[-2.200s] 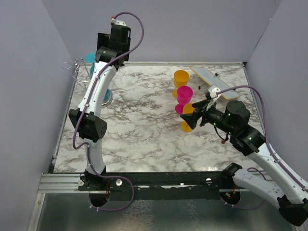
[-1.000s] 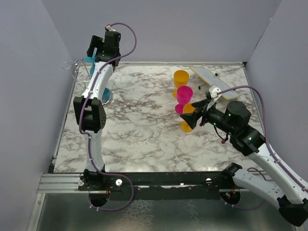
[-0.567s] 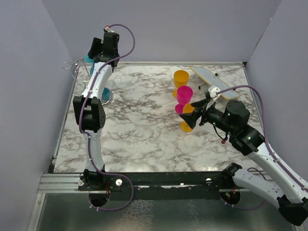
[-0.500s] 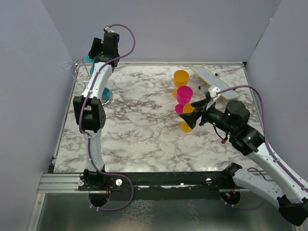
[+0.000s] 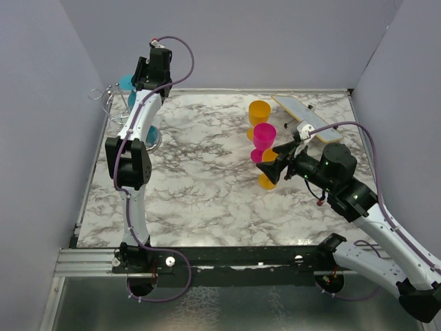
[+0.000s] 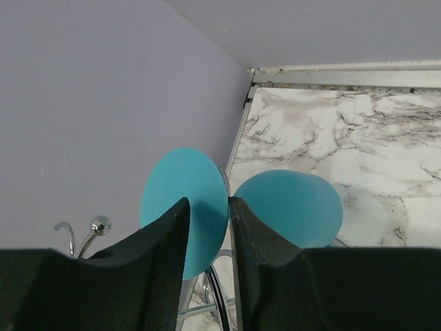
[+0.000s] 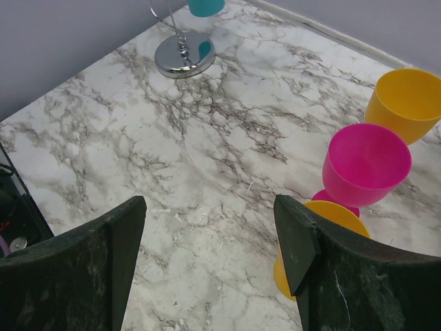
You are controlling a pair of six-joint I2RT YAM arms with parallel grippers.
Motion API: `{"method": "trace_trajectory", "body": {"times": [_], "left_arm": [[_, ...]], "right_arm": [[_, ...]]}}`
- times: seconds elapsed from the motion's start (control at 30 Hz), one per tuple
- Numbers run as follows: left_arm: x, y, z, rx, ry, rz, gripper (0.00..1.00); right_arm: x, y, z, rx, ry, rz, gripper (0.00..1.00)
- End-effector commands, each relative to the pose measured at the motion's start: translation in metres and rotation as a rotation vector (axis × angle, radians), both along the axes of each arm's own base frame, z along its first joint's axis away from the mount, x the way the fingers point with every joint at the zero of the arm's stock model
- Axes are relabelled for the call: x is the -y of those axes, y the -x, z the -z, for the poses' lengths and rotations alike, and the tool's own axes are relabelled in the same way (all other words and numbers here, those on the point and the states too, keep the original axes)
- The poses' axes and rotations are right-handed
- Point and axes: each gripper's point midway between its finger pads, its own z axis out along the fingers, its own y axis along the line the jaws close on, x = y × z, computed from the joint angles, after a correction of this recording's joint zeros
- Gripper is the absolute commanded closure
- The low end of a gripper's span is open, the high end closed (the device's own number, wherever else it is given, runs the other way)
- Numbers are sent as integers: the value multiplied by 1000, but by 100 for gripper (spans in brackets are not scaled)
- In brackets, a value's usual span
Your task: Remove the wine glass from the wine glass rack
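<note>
Both left jaws straddle the wine glass (image 6: 185, 189).

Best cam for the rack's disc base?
Right wrist: the disc base shows in full, near the top edge. Top external catches only its rim beside the left arm; left wrist shows wire hoops, no base.

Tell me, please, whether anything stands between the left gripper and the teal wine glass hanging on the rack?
Nothing visible does. The left gripper sits at the teal wine glass, a finger on each side of where its two teal rounds meet. The rack's wire hoops lie off to the left.
</note>
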Motion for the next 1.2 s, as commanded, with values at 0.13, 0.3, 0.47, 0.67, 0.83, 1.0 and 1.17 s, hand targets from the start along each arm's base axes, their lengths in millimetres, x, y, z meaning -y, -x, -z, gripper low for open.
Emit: {"method": "trace_trajectory", "body": {"times": [0.13,0.3,0.47,0.67,0.83,1.0,1.17], "left_arm": [[5,4,-21,57,2,-9,71],[7,6,-30,74,1,-10,67],[7,8,-33,74,-7,-15,69],[5,9,-31,67,-18,-26,75],[-1,11,-34,72,-21,-43,77],[0,12,-39,88,-7,-37,84],[4,12,-43,97,2,-20,93]], "right_arm": [[-5,2,-8,20,-28,-25,25],[-5,3,-9,22,-30,-26,25],[-7,3,-7,17,-29,-34,25],[-6,3,-8,20,-29,-31,25],[-6,3,-8,22,-30,-31,25],[-7,2,-8,19,-30,-35,25],[-7,2,-6,15,-28,-33,25]]}}
